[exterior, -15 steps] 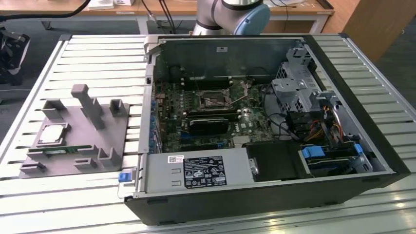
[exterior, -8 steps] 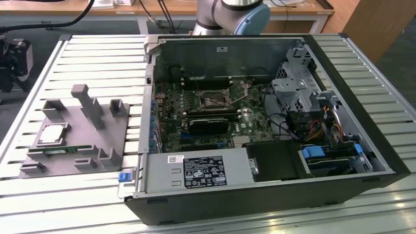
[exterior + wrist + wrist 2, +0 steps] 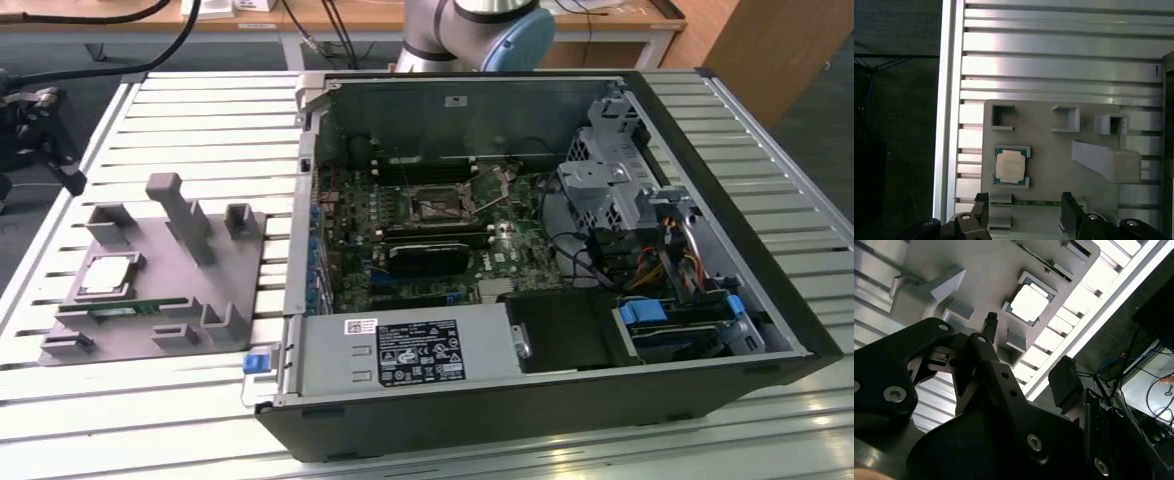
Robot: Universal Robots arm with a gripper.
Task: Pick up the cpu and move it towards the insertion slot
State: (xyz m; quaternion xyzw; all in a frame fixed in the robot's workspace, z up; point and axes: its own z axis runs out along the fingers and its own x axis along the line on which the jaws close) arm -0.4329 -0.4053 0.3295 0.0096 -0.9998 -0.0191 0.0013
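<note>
The cpu [image 3: 110,275] lies flat in its square pocket on the grey holder block [image 3: 200,285], left of the computer case in the exterior view. Its silvery top and pale rim are plain in the first wrist view [image 3: 1010,167], and it appears as a bright square in the second wrist view [image 3: 1029,302]. My gripper [image 3: 1025,214] hangs above the block, open and holding nothing, with its two dark fingers [image 3: 981,210] set wide apart, off to one side of the chip. The second wrist view also has the gripper [image 3: 1029,352] above the block. The insertion slot [image 3: 438,208] sits on the motherboard inside the open case.
A green memory stick [image 3: 127,308] lies in the block beside the cpu. Tall grey posts [image 3: 180,215] rise from the block. The case walls [image 3: 310,200] surround the motherboard, with a black block [image 3: 427,255], drive cages and cables [image 3: 627,220] inside. The slatted table ends near the block [image 3: 946,150].
</note>
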